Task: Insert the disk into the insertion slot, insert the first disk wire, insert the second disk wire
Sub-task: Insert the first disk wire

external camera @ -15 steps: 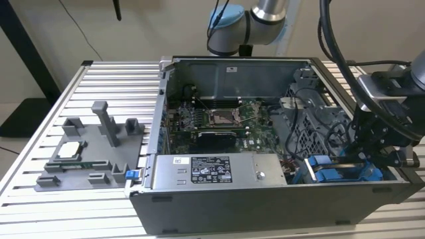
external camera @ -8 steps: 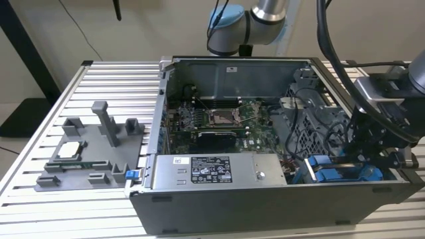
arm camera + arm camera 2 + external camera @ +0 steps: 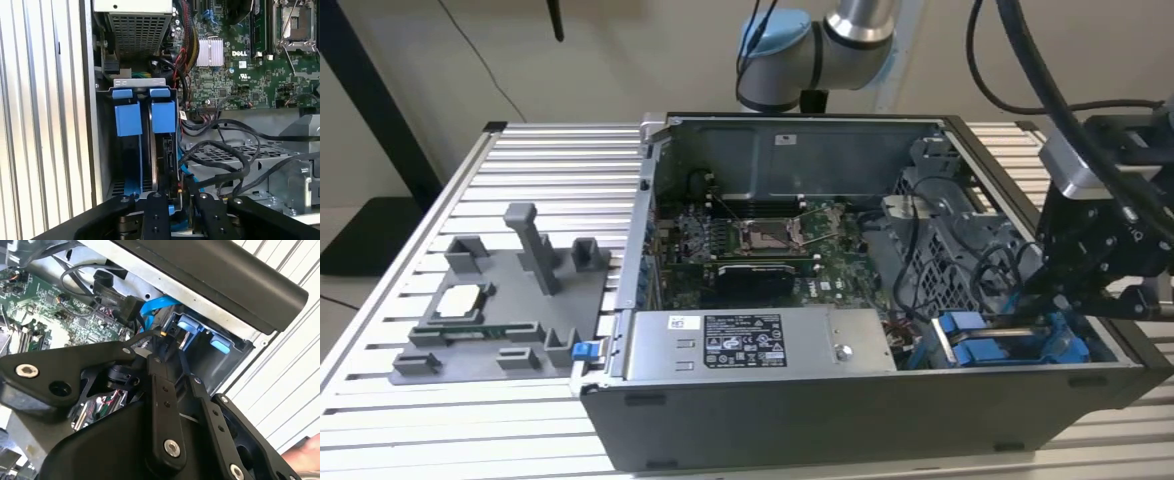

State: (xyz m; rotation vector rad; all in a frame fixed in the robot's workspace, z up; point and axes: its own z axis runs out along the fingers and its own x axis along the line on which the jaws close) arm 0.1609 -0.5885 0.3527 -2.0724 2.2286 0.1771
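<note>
Black robot tool (image 3: 177,200) set low in the corner of an open computer case (image 3: 854,420), directly over the insertion slot (image 3: 112,150). Whether it is clamped on anything cannot be told: a blue cable (image 3: 156,306) and black wires (image 3: 235,165) crowd the space at its tip. The disk (image 3: 165,150) sits inside the slot, seen edge-on as a dark slab with a bright blue carrier tab (image 3: 163,115) at its end, and a second blue tab (image 3: 128,117) lies just beside it. The disk's label and flat face are hidden. Beyond the slot lie the green motherboard (image 3: 240,75) and the perforated grey power-supply box (image 3: 137,30). In the exterior view the case rests on a slatted metal counter (image 3: 547,170), with a grey fixture tray (image 3: 494,320) well apart toward the exterior view's left. The arm (image 3: 854,30) is cut off by the frame's upper edge
</note>
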